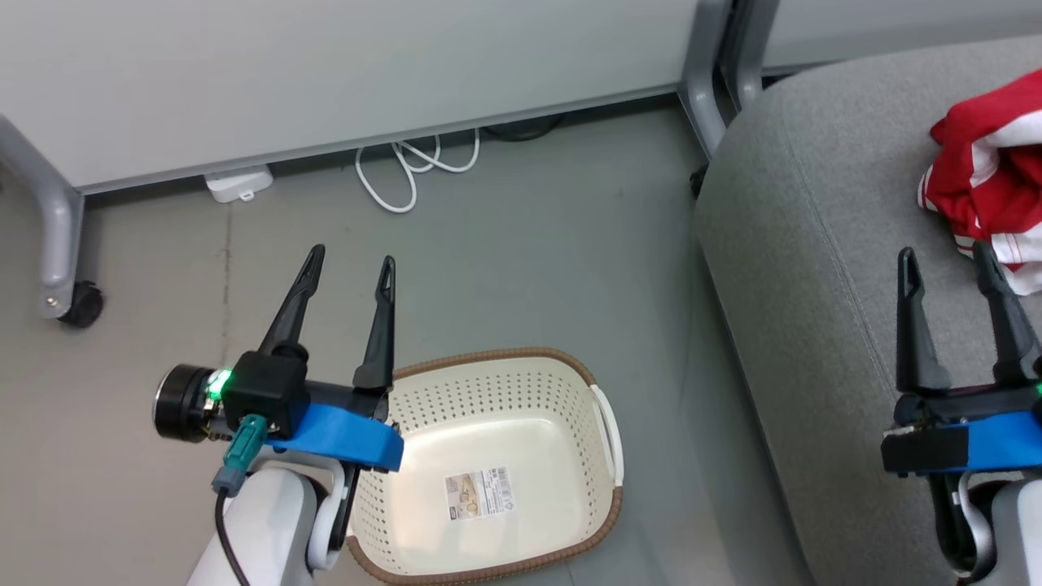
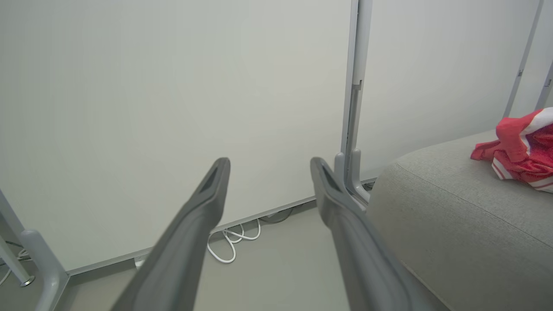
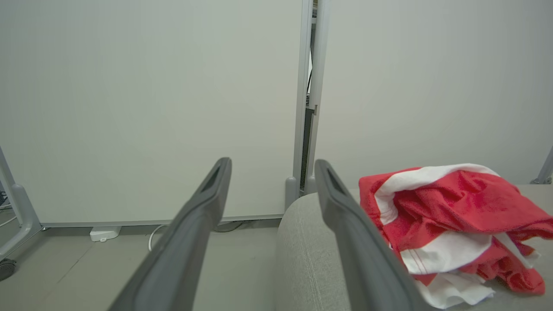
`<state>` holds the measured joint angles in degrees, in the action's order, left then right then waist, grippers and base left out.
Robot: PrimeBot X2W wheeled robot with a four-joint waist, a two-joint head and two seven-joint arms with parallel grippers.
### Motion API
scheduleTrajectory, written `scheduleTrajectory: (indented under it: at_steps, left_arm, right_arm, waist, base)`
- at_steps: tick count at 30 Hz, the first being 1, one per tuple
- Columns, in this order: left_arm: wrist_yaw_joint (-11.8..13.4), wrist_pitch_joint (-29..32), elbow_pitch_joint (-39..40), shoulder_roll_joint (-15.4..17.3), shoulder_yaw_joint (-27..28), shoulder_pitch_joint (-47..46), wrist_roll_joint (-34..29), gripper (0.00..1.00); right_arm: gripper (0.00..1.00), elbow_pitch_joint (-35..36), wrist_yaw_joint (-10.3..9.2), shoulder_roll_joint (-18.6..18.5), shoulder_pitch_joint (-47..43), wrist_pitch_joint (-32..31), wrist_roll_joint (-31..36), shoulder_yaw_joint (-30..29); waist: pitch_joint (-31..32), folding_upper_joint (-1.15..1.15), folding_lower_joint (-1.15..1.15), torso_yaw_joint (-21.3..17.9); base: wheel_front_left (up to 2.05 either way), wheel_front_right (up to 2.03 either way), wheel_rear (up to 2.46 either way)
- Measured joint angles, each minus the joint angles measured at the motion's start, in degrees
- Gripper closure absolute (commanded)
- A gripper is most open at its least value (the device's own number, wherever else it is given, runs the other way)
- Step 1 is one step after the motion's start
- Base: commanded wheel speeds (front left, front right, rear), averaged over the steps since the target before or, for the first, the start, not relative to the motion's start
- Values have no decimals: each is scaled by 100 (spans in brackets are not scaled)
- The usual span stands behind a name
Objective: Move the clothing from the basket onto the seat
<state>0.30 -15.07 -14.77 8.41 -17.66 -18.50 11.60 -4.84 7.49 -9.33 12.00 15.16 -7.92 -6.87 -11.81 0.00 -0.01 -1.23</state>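
The basket (image 1: 488, 355) is empty. The clothing (image 1: 989, 175) lies bunched on the seat (image 1: 814, 244), well in from its left edge, just ahead of my right end effector (image 1: 944, 249), the nearer 1. It and my left end effector (image 1: 352, 255), by the basket's left rim, are both released, holding nothing.

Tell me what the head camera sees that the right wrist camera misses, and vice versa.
Head view extras: the cream perforated plastic basket with a brown rim, empty on the floor, and the open left gripper. Right wrist view extras: the upper stretch of the grey posts between pale wall panels. Shared: crumpled red-and-white fabric clothing lying on the light grey upholstered seat, the open right gripper, a white cable on the floor.
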Motion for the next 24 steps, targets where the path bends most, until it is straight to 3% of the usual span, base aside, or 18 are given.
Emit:
scheduleTrajectory:
  at_steps: [10,24]
  left_arm:
    - [-272,0,100,-177,758,864,-189,0]
    - [-550,0,58,-412,1284,1469,-413,0]
  right_arm:
    - [0,-261,0,219,-409,0,0,274]
    - [0,-745,0,521,-805,0,16,379]
  waist:
    - [621,0,0,437]
    - [1122,0,0,730]
  base:
    - [0,0,0]
    - [0,0,0]
